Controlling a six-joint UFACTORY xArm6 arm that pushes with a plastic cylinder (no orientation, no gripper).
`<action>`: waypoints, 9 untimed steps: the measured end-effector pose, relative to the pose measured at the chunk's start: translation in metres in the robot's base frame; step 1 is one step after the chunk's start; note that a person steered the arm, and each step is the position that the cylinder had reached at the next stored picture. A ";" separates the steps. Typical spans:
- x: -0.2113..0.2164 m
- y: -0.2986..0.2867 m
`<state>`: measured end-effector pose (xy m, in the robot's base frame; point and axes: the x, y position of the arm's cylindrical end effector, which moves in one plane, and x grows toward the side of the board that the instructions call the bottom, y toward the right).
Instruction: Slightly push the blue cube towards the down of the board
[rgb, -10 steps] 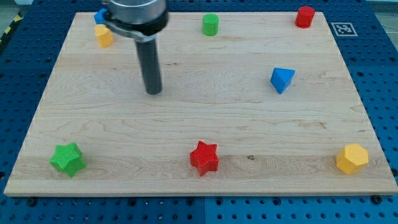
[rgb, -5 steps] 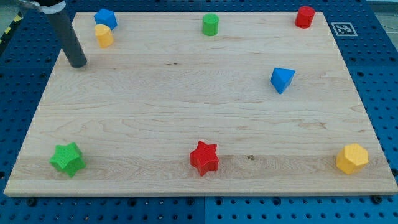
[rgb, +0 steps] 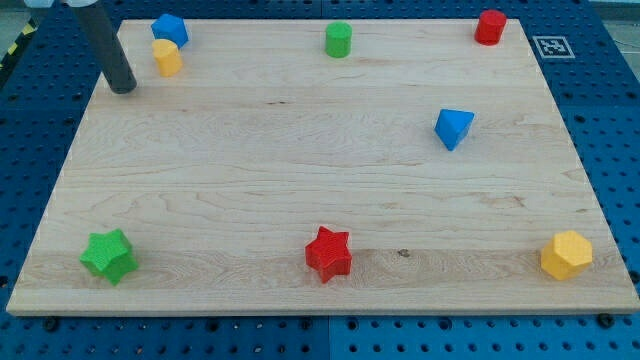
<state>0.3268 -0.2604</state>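
Blue perforated panels are surrounding the pale wooden worktop (rgb: 300, 170), whose grain is running from the view's left to the view's right, and a small black-and-white marker tag (rgb: 551, 46) is sitting just off its top right corner. At the top left corner the blue cube (rgb: 170, 28) is resting on the wood, a small solid block of bright blue showing its upper face and two side faces, turned a little so that one edge is facing the view's bottom; being a cube, it is showing no long axis. It is touching the yellow block (rgb: 167, 57), which is lying just below it. Acting as end effector is a bare dark rod with nothing to open or close, and my tip (rgb: 123, 89) is pressing near the worktop's left edge, left of and slightly below the yellow block, apart from both. Elsewhere a green cylinder (rgb: 339, 40) and a red cylinder (rgb: 490, 27) are standing along the top edge, a blue pyramid-like block (rgb: 453, 128) is lying right of centre, and a green star (rgb: 108, 256), a red star (rgb: 328, 253) and a yellow hexagonal block (rgb: 566, 254) are lining the bottom.
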 end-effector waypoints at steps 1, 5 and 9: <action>-0.032 -0.006; -0.102 0.017; -0.125 0.057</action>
